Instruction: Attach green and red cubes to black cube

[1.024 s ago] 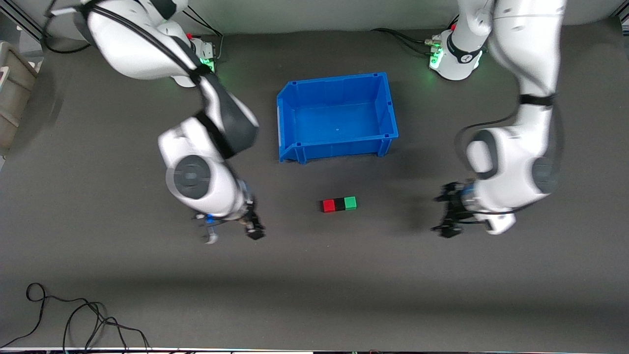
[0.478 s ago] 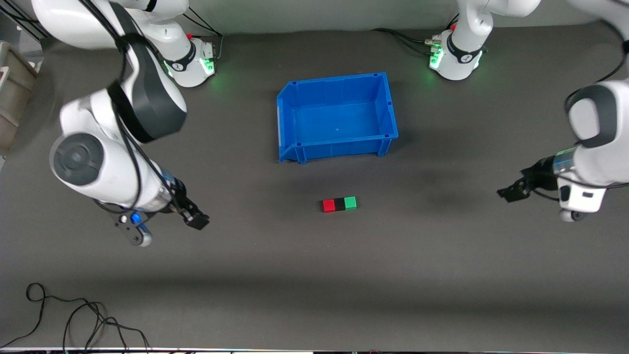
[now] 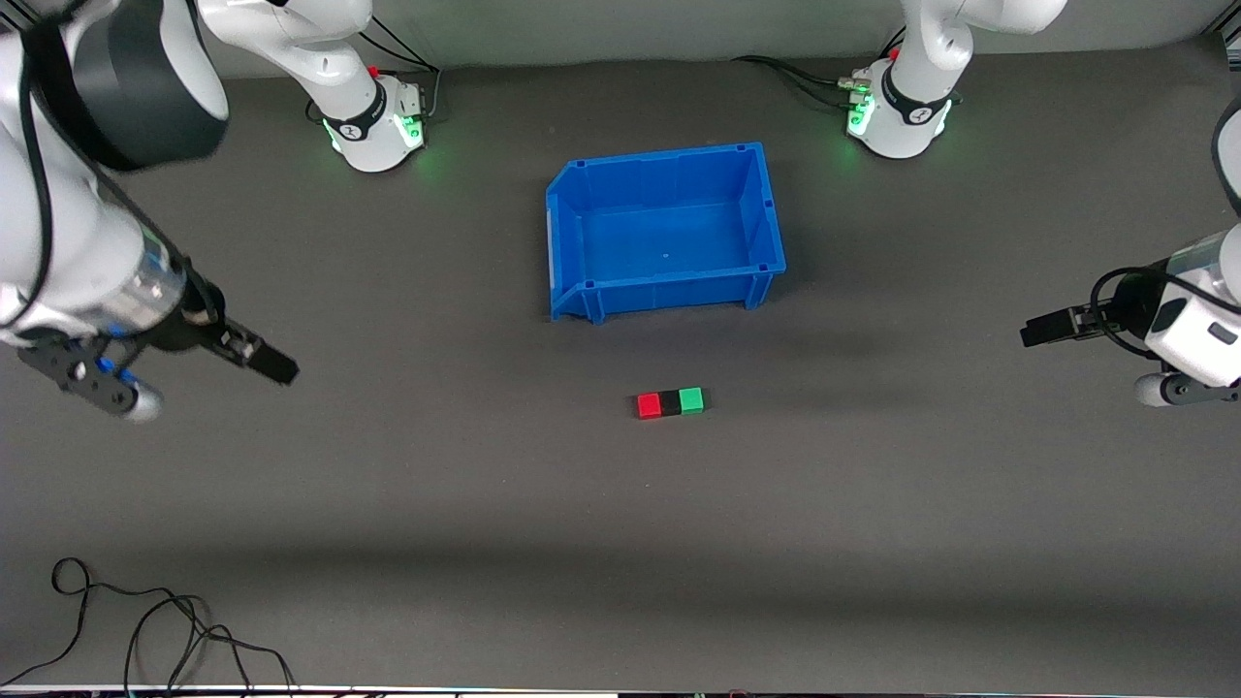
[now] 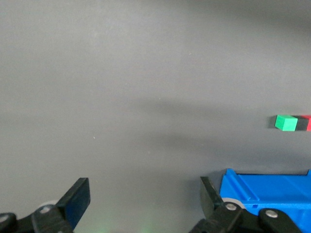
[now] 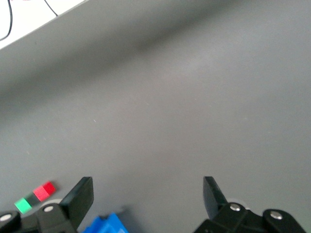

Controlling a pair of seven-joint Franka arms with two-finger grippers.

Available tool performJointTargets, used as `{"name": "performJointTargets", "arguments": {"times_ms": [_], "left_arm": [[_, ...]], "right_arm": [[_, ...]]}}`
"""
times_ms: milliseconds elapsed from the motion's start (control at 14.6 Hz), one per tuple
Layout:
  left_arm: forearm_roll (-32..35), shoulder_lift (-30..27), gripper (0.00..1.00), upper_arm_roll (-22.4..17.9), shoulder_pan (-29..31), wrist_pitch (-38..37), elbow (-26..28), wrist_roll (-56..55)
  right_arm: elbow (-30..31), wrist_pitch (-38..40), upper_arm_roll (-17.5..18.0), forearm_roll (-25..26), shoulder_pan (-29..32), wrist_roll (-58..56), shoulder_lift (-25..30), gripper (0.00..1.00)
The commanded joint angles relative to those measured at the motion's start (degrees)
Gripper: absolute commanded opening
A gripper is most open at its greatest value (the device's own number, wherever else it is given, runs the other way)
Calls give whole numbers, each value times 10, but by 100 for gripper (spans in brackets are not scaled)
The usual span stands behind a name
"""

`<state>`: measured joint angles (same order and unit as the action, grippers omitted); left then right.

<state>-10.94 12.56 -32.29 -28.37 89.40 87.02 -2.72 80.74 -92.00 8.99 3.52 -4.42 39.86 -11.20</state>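
Right, your left gripper (image 3: pixel 1042 331) and right gripper (image 3: pixel 260 357) both stand wide open and hold nothing, each over bare table (image 3: pixel 620 543) at its own arm's end. From the left jaws the joined row lies at about eight o'clock in the front view, from the right at about three o'clock: red cube (image 3: pixel 648 405), black cube (image 3: pixel 669 403), green cube (image 3: pixel 690 399), long axis running between the arms, nearer the camera than the blue bin (image 3: pixel 572 242). Neither arm looks clearly nearer; both are drawn back and the attaching looks done.

I am pulling my right gripper (image 3: pixel 276 366) away from the joined row of small plastic cubes toward my right arm's end of the table; my left gripper (image 3: pixel 1042 330) is retreating toward my left arm's end, higher too.
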Motion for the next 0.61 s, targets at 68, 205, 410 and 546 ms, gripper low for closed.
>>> {"name": "performJointTargets", "arguments": {"times_ms": [68, 205, 410, 546], "left_arm": [[38, -28, 100, 0, -16, 0, 0, 31], [44, -46, 100, 2, -19, 13, 6, 31], [44, -58, 100, 5, -18, 22, 11, 29], [50, -66, 100, 51, 28, 24, 15, 26]], "right_arm": [[101, -12, -3, -11, 21, -113, 96, 100], [103, -13, -3, -24, 52, -207, 115, 100], [108, 37, -4, -71, 93, -269, 146, 100], [109, 62, -3, -40, 92, -294, 152, 100]]}}
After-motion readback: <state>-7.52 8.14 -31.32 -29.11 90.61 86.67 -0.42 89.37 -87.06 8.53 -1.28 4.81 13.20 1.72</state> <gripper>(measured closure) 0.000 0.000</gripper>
